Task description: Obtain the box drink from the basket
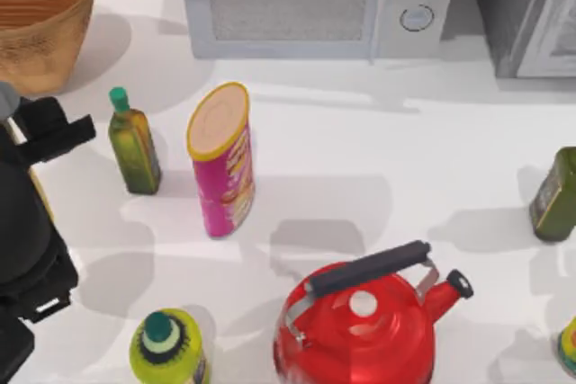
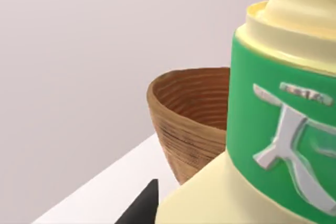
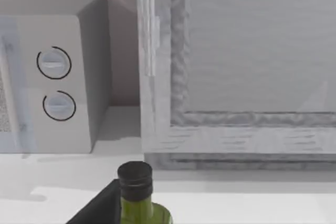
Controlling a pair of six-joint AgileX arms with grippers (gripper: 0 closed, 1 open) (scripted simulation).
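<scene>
A pale yellow bottle with a green label sits close up in the left wrist view. My left gripper (image 1: 49, 137) is near it, and one dark finger (image 2: 142, 207) shows beside it. From above, a thin yellow strip of the pale yellow bottle shows under the black left arm at the table's left edge. The woven basket (image 1: 40, 15) stands at the back left corner, behind the pale yellow bottle, and its inside (image 2: 194, 103) looks bare. Part of my right gripper (image 3: 97, 211) shows next to a dark-capped green bottle (image 3: 137, 198).
A green-capped oil bottle (image 1: 133, 146) and a pink crisps can (image 1: 222, 164) stand just right of the left arm. A red kettle (image 1: 364, 325) and a yellow-green bottle (image 1: 166, 348) are at the front. A microwave (image 1: 306, 2) lines the back, and a dark green bottle (image 1: 553, 195) stands far right.
</scene>
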